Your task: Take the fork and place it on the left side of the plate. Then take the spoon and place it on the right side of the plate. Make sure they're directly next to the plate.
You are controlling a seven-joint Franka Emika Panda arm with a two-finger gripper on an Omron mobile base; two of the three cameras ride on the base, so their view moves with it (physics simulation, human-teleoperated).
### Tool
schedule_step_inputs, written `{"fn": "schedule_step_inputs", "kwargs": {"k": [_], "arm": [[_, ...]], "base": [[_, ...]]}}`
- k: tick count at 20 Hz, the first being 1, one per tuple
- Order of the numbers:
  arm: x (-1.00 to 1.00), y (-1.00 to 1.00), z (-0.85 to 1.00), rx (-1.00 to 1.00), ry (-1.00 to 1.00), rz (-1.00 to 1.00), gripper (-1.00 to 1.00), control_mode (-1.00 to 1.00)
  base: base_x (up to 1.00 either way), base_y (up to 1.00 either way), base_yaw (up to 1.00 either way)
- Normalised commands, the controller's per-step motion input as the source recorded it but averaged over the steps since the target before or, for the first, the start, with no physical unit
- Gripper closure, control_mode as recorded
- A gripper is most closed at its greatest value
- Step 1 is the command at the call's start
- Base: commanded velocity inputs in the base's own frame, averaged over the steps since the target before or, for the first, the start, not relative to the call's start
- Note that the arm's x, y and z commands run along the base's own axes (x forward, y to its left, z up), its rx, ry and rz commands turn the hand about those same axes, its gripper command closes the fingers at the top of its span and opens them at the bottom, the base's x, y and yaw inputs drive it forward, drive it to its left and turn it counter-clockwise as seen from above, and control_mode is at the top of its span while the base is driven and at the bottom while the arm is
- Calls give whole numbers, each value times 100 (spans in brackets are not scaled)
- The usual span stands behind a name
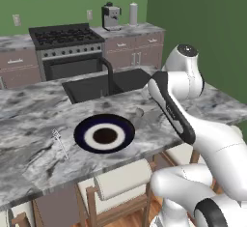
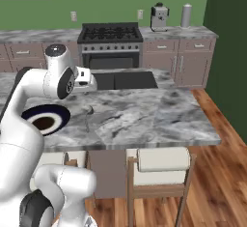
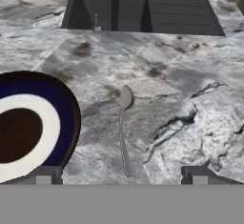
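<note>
**A:** Marbled grey counter (image 1: 29,124) all round, with green walls behind. Nearest the hand camera are the gripper (image 3: 121,173) tips, spread wide apart and holding nothing, hanging just short of the spoon (image 3: 124,127).

**B:** And the spoon lies where?

**A:** Flat on the counter to the right of the plate (image 3: 66,118), handle toward the gripper, bowl pointing at the sink (image 3: 143,13). It sits near the plate's rim with a strip of counter between them (whether that counts as "directly next to" I would not swear).

**B:** The fork?

**A:** The fork (image 1: 60,144) lies on the plate's left side in the left base view, close by, apart from the rim.

**B:** How will the spoon handle?

**A:** I judge it thin, stiff metal, light and slick, lying low on the stone. Take it across the middle of the handle, fingers straddling its narrow width; a pinch near the bowl would likely tip it.

**B:** Anything in the way?

**A:** Little. The plate's rim is the nearest thing to knock. Beyond it the sink and its dark faucet (image 1: 108,74), then the stove (image 1: 65,40), a coffee machine (image 1: 111,17) and a paper towel roll (image 1: 133,14) on the back counter, all well apart.
</note>
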Motion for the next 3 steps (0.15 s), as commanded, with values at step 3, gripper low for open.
{"fn": "schedule_step_inputs", "kwargs": {"k": [3], "arm": [[-99, 0, 31, 0, -10, 0, -100, -100]], "base": [[0, 0, 0]]}}
